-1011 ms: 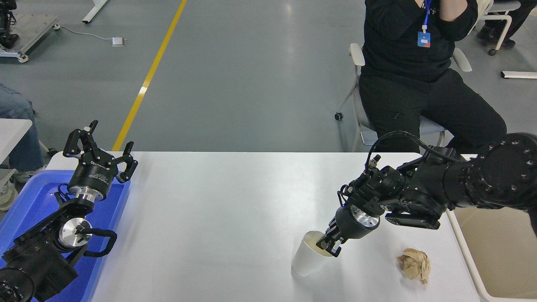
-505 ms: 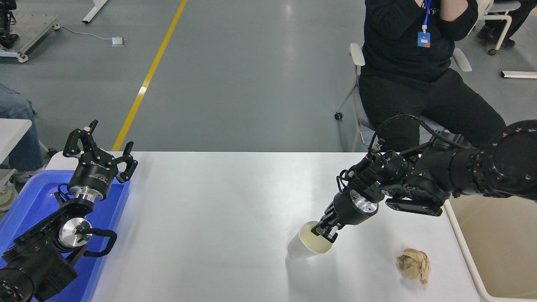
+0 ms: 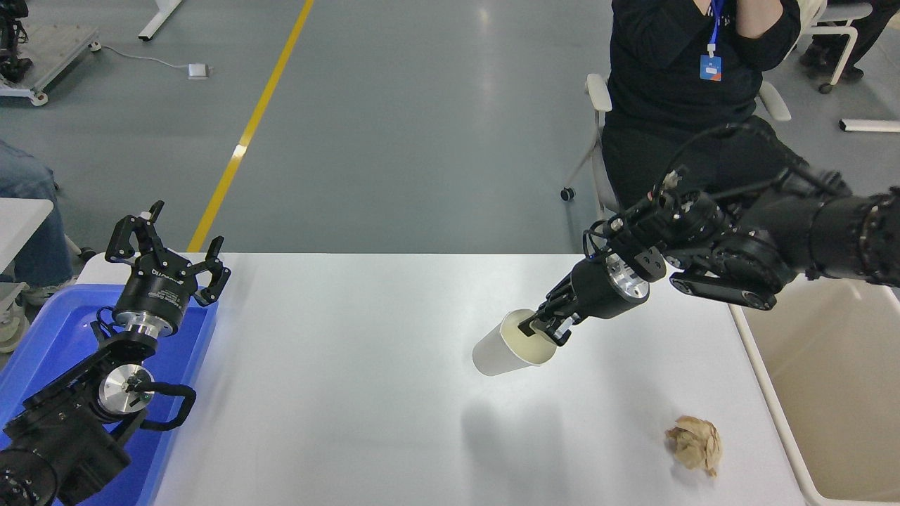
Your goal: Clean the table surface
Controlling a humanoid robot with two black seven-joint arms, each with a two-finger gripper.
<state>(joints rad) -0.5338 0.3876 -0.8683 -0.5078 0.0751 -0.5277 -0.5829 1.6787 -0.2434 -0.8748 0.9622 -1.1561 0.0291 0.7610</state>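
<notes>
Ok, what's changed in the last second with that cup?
The right gripper, shut on the paper cup at its rim, has lifted it off the table, up and away from the camera. The crumpled paper, the parked left gripper and the blue tray stayed put.

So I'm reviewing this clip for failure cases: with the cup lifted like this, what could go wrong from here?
The right gripper pinches only the rim of the white paper cup, which hangs tilted above the table surface. That thin hold could slip and drop the cup. On the swing toward the beige bin, the cup might clip the bin's rim. The crumpled brown paper also remains on the table.
</notes>
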